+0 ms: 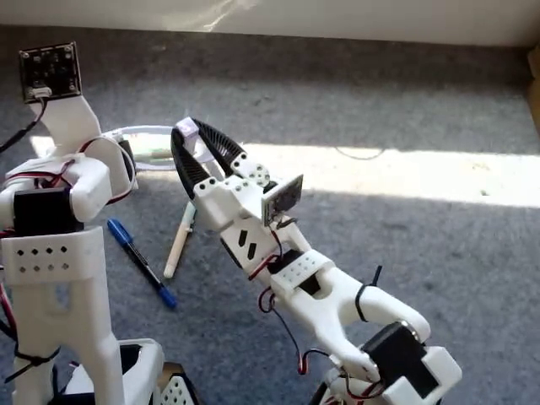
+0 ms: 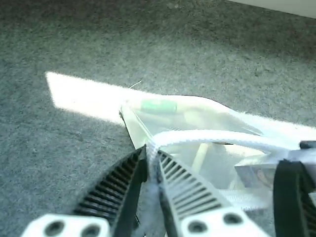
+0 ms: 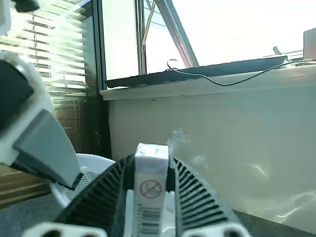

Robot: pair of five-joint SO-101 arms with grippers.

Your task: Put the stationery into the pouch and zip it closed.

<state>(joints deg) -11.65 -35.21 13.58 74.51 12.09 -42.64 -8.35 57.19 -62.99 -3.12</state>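
Observation:
A clear mesh pouch (image 2: 197, 128) hangs over the grey carpet with a green item (image 2: 158, 105) inside. My left gripper (image 2: 151, 159) is shut on the pouch's white rim, holding the mouth open. In the high view the pouch (image 1: 156, 145) shows behind the left arm. My right gripper (image 1: 187, 135) hangs just over the pouch mouth, shut on a small white eraser (image 3: 149, 190); the eraser (image 1: 186, 129) sits between the black fingertips. A blue pen (image 1: 140, 262) and a white pen (image 1: 180, 242) lie on the carpet in front of the pouch, between the two arms.
A bright strip of sunlight (image 1: 396, 173) crosses the carpet to the right of the pouch. The left arm's white base (image 1: 59, 304) stands at the near left. A wall (image 1: 354, 17) runs along the back.

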